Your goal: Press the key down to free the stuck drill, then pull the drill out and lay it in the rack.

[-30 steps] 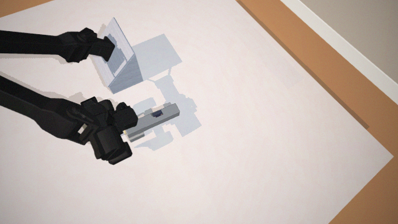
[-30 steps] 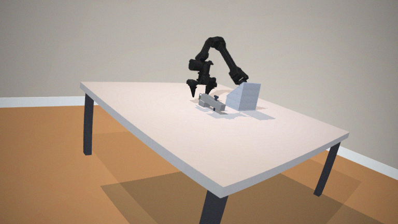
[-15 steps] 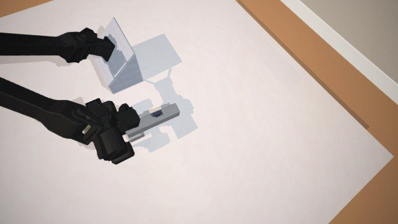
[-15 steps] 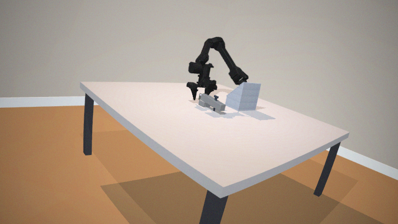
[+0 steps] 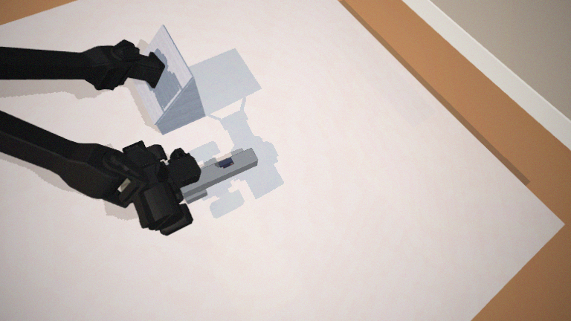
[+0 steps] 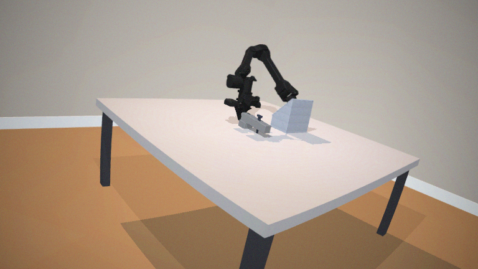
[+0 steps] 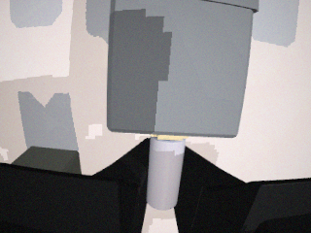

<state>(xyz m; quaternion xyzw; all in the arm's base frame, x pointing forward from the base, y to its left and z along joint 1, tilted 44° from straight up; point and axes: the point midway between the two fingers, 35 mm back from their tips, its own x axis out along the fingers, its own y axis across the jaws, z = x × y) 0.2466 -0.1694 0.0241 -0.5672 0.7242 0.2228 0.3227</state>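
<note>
The drill's pale grey cylindrical shank (image 7: pixel 164 182), with a thin yellow band at its root, sticks out of the end of the grey block (image 7: pixel 204 78) (image 5: pixel 242 163) (image 6: pixel 261 126). My gripper (image 7: pixel 160 146) (image 6: pixel 239 117) is shut on the shank, one black finger on each side; the top view hides the fingertips. The dark blue key (image 5: pixel 226 162) (image 6: pixel 259 117) is in the top of the block; in the exterior view its head stands above the top face. The rack seems to be the dark olive piece (image 7: pixel 51 159) at the left of the wrist view, partly behind a finger.
A pale blue-grey wedge-shaped box (image 5: pixel 183 109) (image 6: pixel 298 116) stands beside the block, near the arm's base. The white table (image 5: pixel 357 216) (image 6: pixel 282 181) bears them all. Shadows of the arm and box fall around the block.
</note>
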